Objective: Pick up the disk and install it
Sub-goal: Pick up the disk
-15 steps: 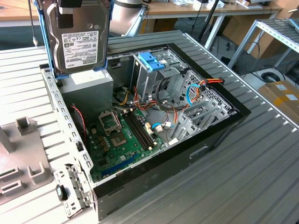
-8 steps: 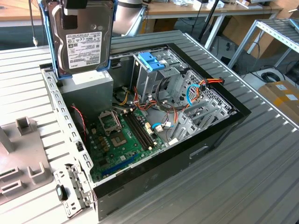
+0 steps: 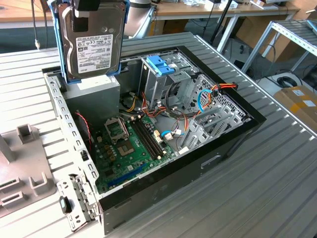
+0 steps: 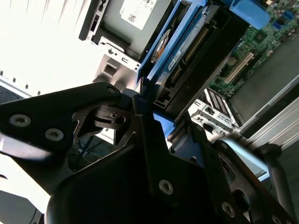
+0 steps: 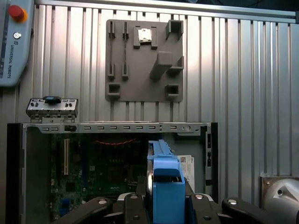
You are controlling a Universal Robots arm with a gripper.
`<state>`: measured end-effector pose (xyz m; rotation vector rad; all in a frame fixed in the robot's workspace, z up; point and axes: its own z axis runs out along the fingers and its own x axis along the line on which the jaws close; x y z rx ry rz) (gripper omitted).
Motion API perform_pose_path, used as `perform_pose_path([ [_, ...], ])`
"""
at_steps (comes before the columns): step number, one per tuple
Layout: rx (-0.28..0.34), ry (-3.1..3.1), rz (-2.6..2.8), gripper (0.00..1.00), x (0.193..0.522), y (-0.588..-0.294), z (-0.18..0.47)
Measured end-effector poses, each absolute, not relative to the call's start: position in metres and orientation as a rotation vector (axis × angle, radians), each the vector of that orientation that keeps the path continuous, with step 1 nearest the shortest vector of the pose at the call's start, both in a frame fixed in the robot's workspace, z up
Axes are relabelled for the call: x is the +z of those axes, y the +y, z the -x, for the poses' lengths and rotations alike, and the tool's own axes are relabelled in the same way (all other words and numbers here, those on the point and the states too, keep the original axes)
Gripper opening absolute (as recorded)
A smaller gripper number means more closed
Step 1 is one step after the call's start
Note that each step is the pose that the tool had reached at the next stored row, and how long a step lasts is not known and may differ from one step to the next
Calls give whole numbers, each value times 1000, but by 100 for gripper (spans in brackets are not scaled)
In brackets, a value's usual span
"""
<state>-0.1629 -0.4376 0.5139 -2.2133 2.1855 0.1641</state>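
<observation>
While the gripper enters at the top edge of the exterior view, its fingers are clenched on the disk, one on each side of its blue carrier frame. The disk hangs upright with its white label facing that camera. It sits over the corner of the open computer case toward the exterior view's left, just above the grey power-supply box; whether the two touch I cannot tell. Beside it in the case stands the metal drive cage with its blue clip, and the green motherboard lies on the case floor. In the first wrist view the disk shows end-on between the fingers. The case rests on a ribbed metal worktop, which also carries a grey fixture plate.
</observation>
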Motion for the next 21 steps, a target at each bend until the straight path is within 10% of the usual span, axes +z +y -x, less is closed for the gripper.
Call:
perform_pose_path([
  [21,161,2187,2215,37,509,-439,143],
])
